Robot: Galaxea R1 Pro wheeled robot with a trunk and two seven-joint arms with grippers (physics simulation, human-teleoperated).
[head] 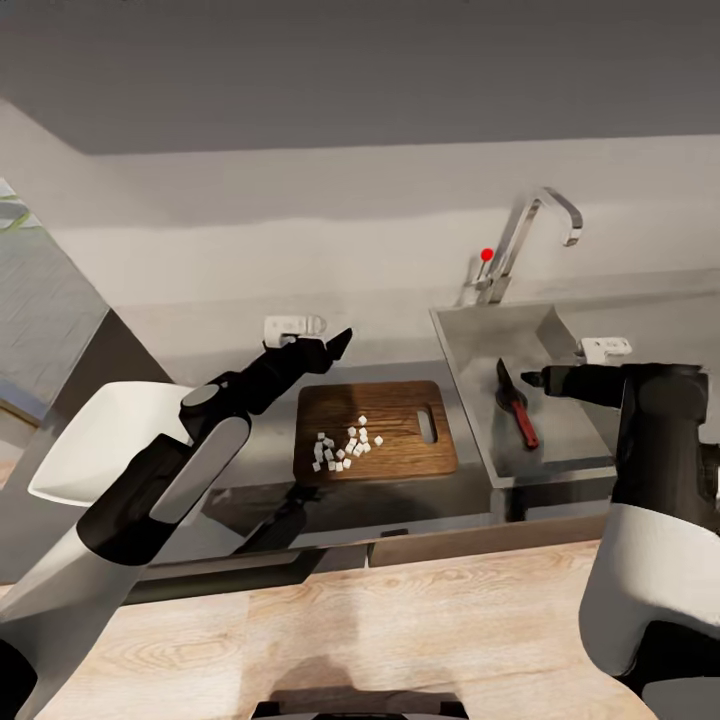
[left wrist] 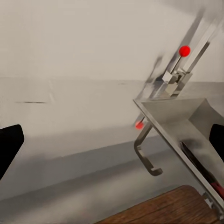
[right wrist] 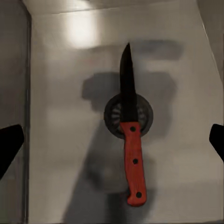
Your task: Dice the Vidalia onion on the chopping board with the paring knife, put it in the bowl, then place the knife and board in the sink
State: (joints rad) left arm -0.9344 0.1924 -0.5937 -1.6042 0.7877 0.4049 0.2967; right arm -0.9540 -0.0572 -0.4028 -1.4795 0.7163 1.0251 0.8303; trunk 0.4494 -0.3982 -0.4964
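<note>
The Vidalia onion lies as small white dice point(head: 345, 446) on the dark wooden chopping board point(head: 400, 405), which rests on the grey countertop point(head: 400, 348). The paring knife point(head: 516, 402) lies in the sink point(head: 480, 335); its dark blade point(right wrist: 127, 79) crosses the round drain and its red handle point(right wrist: 134, 168) rests on the basin floor. My right gripper point(head: 533, 379) point(right wrist: 113, 142) hovers open straight above the knife. My left gripper point(head: 338, 346) point(left wrist: 112, 140) is open above the board's far left corner, pointing toward the sink. The white bowl point(head: 100, 430) sits left, partly hidden by my left arm.
A chrome tap point(head: 530, 235) with a red knob point(head: 487, 254) rises behind the sink, against the pale wall. A light wooden surface point(head: 400, 620) spans the foreground below the counter's front edge. A grey panel point(head: 40, 310) stands at the far left.
</note>
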